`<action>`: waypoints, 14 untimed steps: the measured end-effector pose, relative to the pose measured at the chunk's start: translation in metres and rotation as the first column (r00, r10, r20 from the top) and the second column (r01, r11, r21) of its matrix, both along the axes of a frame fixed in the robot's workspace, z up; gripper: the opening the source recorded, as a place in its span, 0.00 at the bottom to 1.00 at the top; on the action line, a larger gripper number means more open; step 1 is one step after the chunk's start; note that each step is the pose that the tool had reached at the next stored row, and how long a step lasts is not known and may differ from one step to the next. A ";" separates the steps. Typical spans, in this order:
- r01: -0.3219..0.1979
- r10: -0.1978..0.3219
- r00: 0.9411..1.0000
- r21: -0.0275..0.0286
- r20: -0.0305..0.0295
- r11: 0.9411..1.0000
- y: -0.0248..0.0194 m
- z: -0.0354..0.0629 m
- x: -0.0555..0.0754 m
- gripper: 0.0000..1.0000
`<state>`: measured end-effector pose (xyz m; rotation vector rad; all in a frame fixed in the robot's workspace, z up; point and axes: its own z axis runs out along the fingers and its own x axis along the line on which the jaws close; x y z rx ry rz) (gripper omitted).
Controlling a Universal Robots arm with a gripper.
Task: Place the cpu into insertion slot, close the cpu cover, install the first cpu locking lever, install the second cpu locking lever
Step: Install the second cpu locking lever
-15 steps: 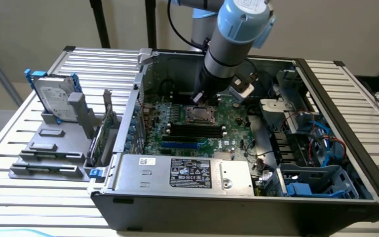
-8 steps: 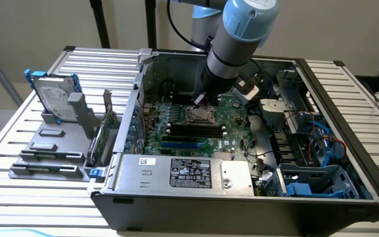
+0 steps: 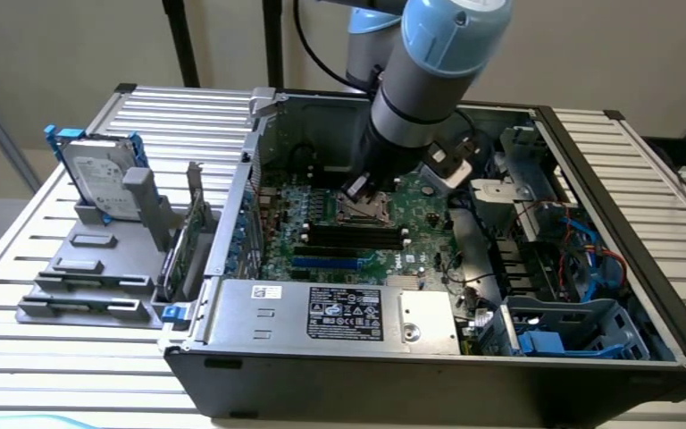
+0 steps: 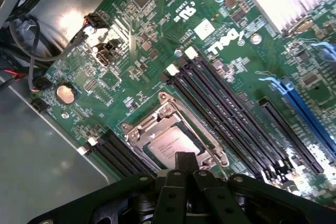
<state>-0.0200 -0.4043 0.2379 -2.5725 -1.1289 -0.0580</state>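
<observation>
Up close, the wrist view shows the cpu [image 4: 169, 144] seated in the insertion slot [image 4: 137, 152], the cpu cover [image 4: 157, 121] framing it, the hand [image 4: 185, 167] with fingers together just above its edge; the exterior view shows the open computer case [image 3: 629, 179] holding the green motherboard [image 3: 421, 259], on a slatted metal worktop [image 3: 33, 241] with a hard drive [image 3: 96, 179] beside it

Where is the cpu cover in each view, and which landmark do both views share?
Exterior view: the cpu cover sits mid-board, directly under the arm's tip.
Wrist view: it frames the cpu, just above the pincer.
Shared landmark: the long black memory slots beside it.
</observation>
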 end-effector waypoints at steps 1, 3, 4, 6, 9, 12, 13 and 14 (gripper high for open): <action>0.000 0.000 1.000 0.000 0.001 1.000 -0.0024 0.0014 -0.002 0.11; 0.000 0.000 1.000 0.000 0.002 1.000 -0.0074 0.0041 -0.008 0.11; 0.000 0.000 1.000 0.000 0.002 1.000 -0.0097 0.0051 -0.010 0.11; 0.000 0.000 1.000 0.000 0.002 1.000 -0.0131 0.0061 -0.014 0.11; 0.000 0.000 1.000 0.000 0.002 1.000 -0.0145 0.0060 -0.023 0.11; 0.000 0.000 1.000 0.000 0.002 1.000 -0.0145 0.0061 -0.028 0.11; 0.000 0.000 1.000 0.000 0.002 1.000 -0.0145 0.0060 -0.029 0.11; 0.000 0.000 1.000 0.000 0.002 1.000 -0.0145 0.0058 -0.030 0.11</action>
